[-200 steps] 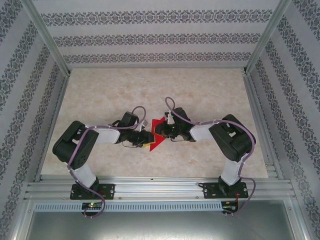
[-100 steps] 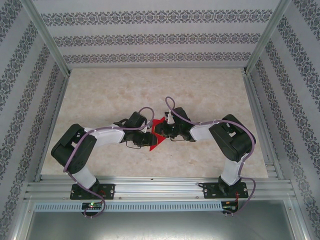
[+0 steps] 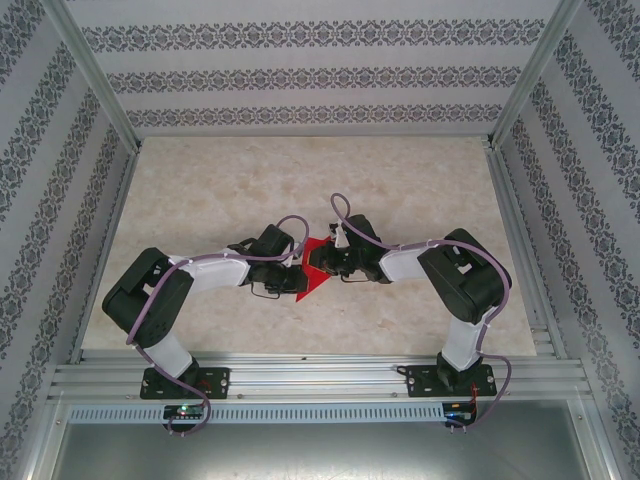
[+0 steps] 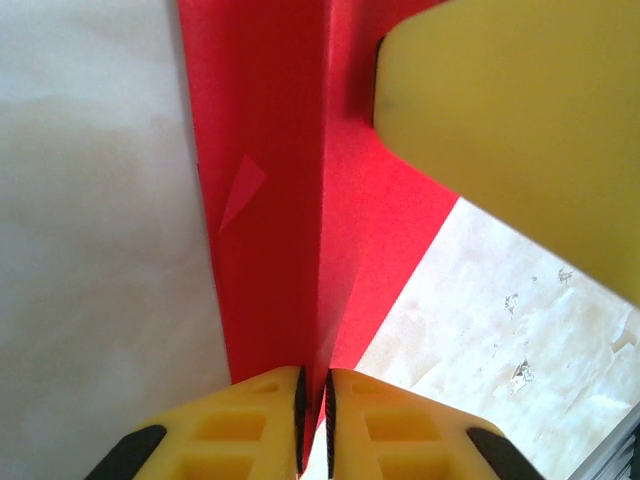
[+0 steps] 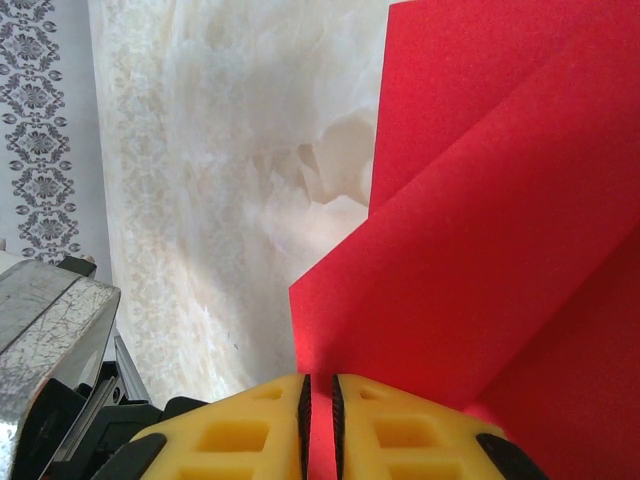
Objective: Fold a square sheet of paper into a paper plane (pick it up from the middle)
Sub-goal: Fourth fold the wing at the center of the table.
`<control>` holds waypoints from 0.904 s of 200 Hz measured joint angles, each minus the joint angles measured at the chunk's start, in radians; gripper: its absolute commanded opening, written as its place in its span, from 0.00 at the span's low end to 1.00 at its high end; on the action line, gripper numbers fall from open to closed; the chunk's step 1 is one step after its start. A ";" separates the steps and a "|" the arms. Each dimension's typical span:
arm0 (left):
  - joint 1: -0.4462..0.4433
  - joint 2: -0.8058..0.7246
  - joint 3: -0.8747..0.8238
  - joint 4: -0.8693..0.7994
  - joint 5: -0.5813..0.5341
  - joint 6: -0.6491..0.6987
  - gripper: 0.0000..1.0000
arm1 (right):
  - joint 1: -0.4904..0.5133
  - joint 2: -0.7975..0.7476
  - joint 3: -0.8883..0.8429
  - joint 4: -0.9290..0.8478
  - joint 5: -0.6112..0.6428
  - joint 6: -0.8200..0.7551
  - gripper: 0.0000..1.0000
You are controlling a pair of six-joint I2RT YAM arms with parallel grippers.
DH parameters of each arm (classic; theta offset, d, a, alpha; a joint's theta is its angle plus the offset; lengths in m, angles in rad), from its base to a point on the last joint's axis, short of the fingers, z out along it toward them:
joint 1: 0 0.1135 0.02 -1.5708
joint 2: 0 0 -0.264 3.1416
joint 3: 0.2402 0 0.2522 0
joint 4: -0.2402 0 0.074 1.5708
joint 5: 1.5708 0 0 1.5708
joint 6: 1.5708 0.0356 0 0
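From above, the square sheet of paper, partly folded, is held over the middle of the table between my left gripper and right gripper, equally near both. My left wrist camera shows the jaws nipped onto its crease, the ridge running straight ahead. My right wrist camera shows the jaws pinching a layered edge, the sheet spreading ahead and rightward.

We count one red paper sheet. We count two arms, a left arm and a right arm, and each carries one pincer, so two in all: a left pincer and a right pincer. Under them we count one marbled surface.
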State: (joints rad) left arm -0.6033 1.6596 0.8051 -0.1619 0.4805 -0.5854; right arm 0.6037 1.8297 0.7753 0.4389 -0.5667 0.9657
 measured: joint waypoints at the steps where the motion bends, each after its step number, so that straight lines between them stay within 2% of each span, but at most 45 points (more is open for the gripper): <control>1: 0.000 0.000 0.000 0.000 0.000 0.000 0.13 | 0.000 0.000 0.000 0.000 0.000 0.000 0.17; 48: 0.000 0.000 0.000 0.003 0.009 0.002 0.04 | -0.002 0.000 0.000 0.000 0.000 0.000 0.17; 128: 0.062 0.001 -0.088 0.175 0.176 -0.077 0.04 | -0.013 -0.004 0.000 0.000 -0.001 0.000 0.20; 181: 0.095 0.027 -0.132 0.270 0.253 -0.148 0.04 | -0.026 -0.121 -0.052 -0.006 0.014 -0.001 0.19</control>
State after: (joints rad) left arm -0.5079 1.6863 0.6735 0.1081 0.7338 -0.7334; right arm 0.5777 1.7088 0.7235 0.4332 -0.5522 0.9646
